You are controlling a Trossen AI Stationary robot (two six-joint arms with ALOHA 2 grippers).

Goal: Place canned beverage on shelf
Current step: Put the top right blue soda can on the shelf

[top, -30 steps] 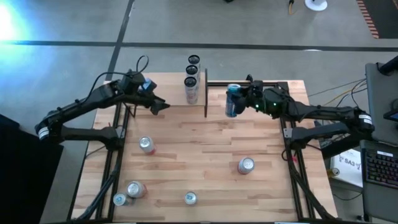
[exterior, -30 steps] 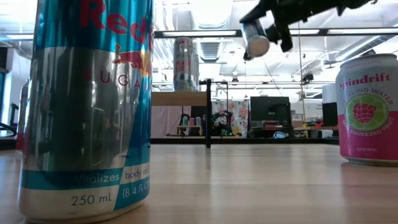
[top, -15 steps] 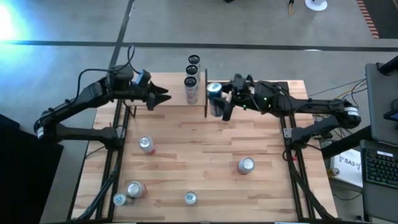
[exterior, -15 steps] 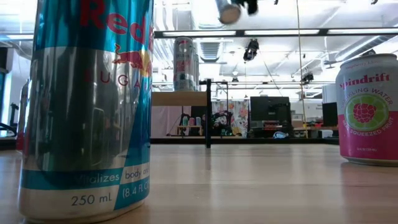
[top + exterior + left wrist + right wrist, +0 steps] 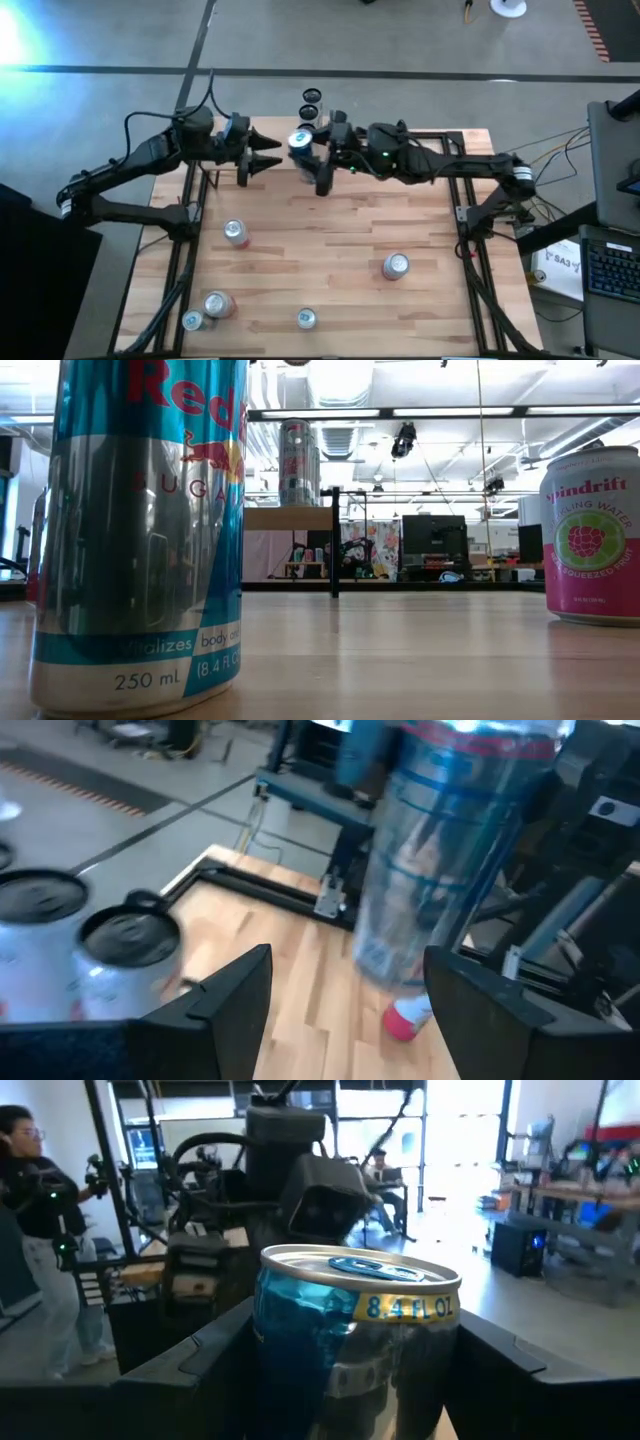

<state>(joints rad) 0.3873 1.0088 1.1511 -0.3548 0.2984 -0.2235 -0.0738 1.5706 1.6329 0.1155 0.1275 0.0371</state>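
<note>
Butcher-block tabletop (image 5: 330,260), grey floor beyond; high view. Blue can (image 5: 300,143) held aloft in right gripper (image 5: 312,150), jaws part-open & clamped on can body, top up, as right wrist view confirms. Can hangs over shelf (image 5: 318,165) at tabletop's far edge, just beside the cans (image 5: 309,103) already stood there. Left gripper (image 5: 268,156) w/ jaws spread, empty, pointing at the can from nearby; not touching. Judged handling: thin metal wall, rigid if full, smooth & slippery; dents if squeezed hard. Best hold is mid-body, both sides. Loose cans on tabletop: one (image 5: 235,232) at left, one (image 5: 396,265) at right, three near front edge (image 5: 217,304).
</note>
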